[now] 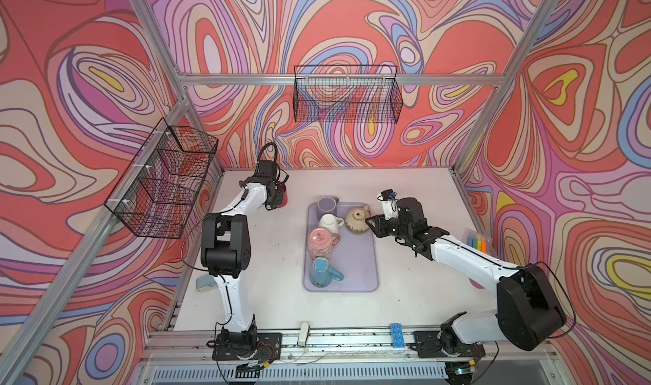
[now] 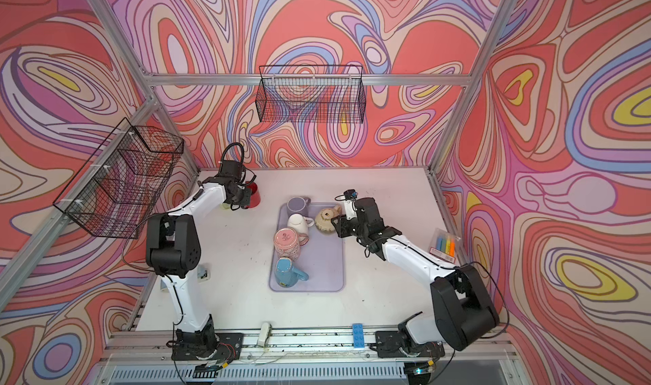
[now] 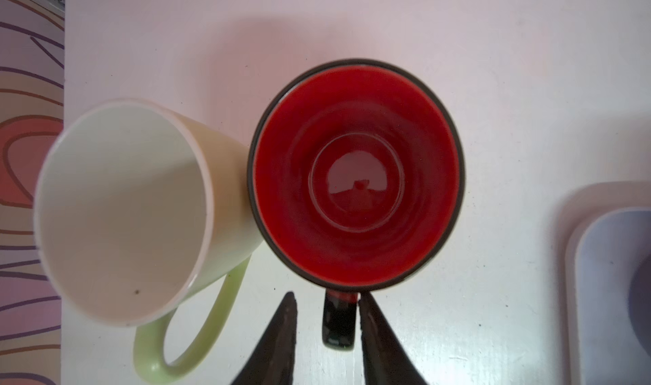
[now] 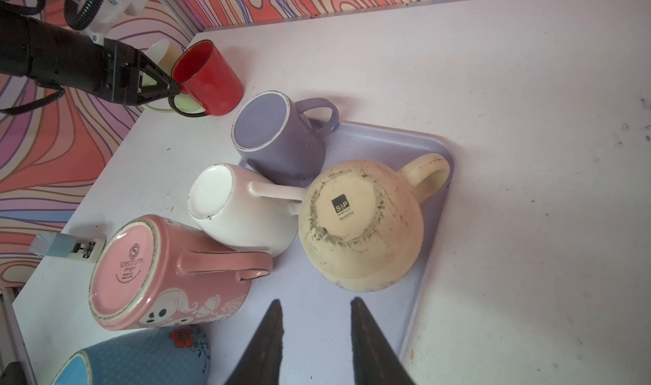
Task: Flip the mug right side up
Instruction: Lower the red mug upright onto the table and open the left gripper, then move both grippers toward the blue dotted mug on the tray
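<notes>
Left pincer (image 3: 327, 297) stands parted astride the handle (image 3: 339, 325) of the red mug (image 3: 355, 175), which I see upright, mouth skyward, axis vertical; right pincer (image 4: 316, 300) gapes empty.

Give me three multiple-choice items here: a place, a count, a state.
1. How many mugs at the tray are upside down? A: five. B: three. C: seven.
2. Where does the red mug stand? A: tray. B: a shelf. C: table, beside the green mug.
3. The right gripper is: A: shut on a handle. B: open, empty. C: out of view.
A: purple mug, white mug, pink mug, blue mug, cream mug show bases. C: bare table shows under it. B: fingers apart, nothing between.
</notes>
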`<action>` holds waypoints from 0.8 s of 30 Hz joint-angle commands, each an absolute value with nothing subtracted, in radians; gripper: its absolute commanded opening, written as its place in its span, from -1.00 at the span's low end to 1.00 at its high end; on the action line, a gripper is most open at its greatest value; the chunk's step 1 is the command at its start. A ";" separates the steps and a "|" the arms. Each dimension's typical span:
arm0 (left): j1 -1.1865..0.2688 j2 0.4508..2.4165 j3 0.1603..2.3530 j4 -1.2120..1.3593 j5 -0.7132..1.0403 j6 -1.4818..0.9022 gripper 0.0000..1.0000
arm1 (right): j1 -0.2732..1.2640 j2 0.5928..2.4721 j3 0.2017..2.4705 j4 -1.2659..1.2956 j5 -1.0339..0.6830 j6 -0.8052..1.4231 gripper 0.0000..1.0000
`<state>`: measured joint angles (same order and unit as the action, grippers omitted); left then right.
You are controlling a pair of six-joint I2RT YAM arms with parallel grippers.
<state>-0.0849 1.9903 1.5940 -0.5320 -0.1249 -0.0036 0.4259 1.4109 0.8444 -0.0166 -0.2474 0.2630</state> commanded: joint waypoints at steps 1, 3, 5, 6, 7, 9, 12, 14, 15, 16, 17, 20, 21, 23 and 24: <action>-0.078 1.935 1.591 -0.532 -0.125 -0.007 -0.31 | 0.424 1.410 0.870 -0.026 -0.247 0.250 -0.34; -0.080 1.909 1.586 -0.537 -0.118 -0.016 -0.30 | 0.423 1.409 0.873 -0.034 -0.246 0.243 -0.33; -0.080 1.868 1.570 -0.531 -0.108 -0.024 -0.30 | 0.425 1.408 0.884 -0.051 -0.251 0.228 -0.34; -0.081 1.841 1.559 -0.527 -0.100 -0.027 -0.29 | 0.423 1.408 0.894 -0.069 -0.253 0.216 -0.33; -0.083 1.819 1.553 -0.529 -0.093 -0.031 -0.29 | 0.424 1.408 0.903 -0.086 -0.253 0.206 -0.34; -0.090 1.762 1.543 -0.538 -0.088 -0.039 -0.29 | 0.425 1.405 0.921 -0.122 -0.250 0.181 -0.34; -0.106 1.669 1.510 -0.539 -0.088 -0.056 -0.28 | 0.423 1.399 0.942 -0.161 -0.248 0.148 -0.34; -0.123 1.589 1.471 -0.533 -0.081 -0.071 -0.28 | 0.424 1.402 0.965 -0.212 -0.256 0.121 -0.34; -0.132 1.555 1.453 -0.529 -0.083 -0.080 -0.28 | 0.425 1.405 0.972 -0.232 -0.258 0.115 -0.34; -0.142 1.514 1.430 -0.525 -0.084 -0.089 -0.28 | 0.428 1.407 0.975 -0.246 -0.256 0.114 -0.34; -0.153 1.474 1.409 -0.526 -0.080 -0.102 -0.28 | 0.439 1.406 0.973 -0.255 -0.248 0.111 -0.34; -0.197 1.359 1.351 -0.545 -0.090 -0.131 -0.29 | 0.522 1.407 0.969 -0.292 -0.178 0.076 -0.34; -0.213 1.325 1.327 -0.551 -0.084 -0.137 -0.29 | 0.556 1.410 0.970 -0.307 -0.143 0.067 -0.34; -0.261 1.256 1.284 -0.593 -0.121 -0.145 -0.31 | 0.621 1.423 0.966 -0.334 -0.089 0.068 -0.34; -0.277 1.225 1.259 -0.609 -0.116 -0.153 -0.33 | 0.641 1.427 0.960 -0.337 -0.077 0.074 -0.35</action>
